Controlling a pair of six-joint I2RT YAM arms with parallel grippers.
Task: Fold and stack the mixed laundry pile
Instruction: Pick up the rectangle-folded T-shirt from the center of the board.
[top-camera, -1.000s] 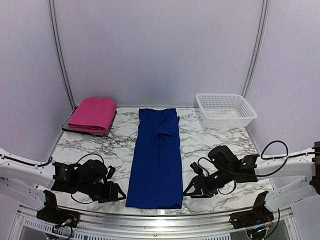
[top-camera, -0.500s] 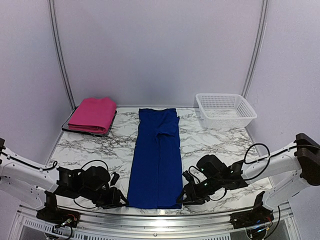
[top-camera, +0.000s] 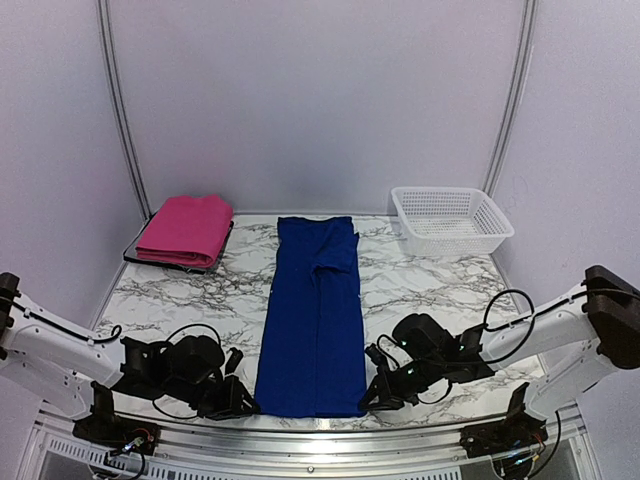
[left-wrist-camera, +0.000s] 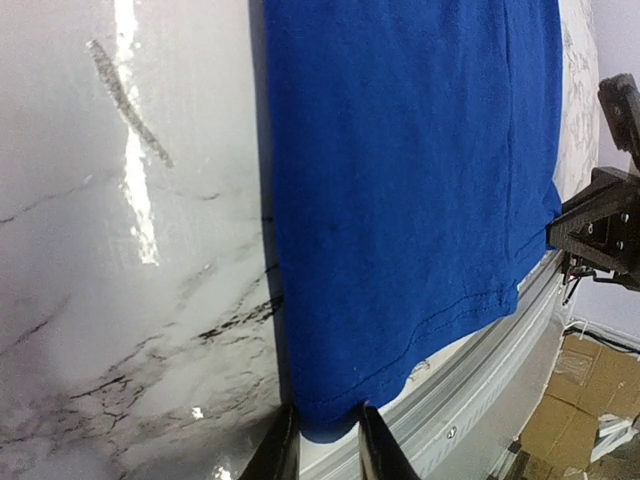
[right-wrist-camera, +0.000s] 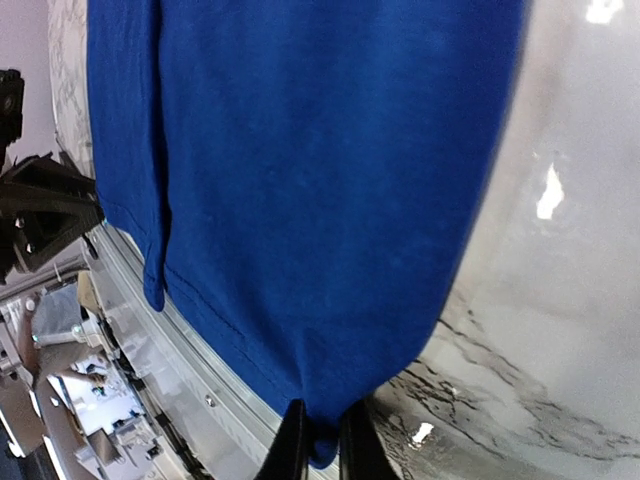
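Now the blue garment (top-camera: 312, 320) lies lengthwise mid-desk (top-camera: 430, 290), the left tool (top-camera: 243, 406) and right tool (top-camera: 372, 400) each pinched narrowly on a near corner. The fold likely needs both corners lifted evenly and carried away from the arms. Two garments: this one and one folded pink garment (top-camera: 185, 230) on one tray (top-camera: 129, 258); one basket (top-camera: 452, 236).

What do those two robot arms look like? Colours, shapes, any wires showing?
The left arm and the right arm are smooth white tubes linked by chunky black joints. Each ends in a blocky black wrist and a two-finger gripper, the left gripper and the right gripper, with slim dark fingers. Thin black cables loop loosely alongside. No markings are readable.
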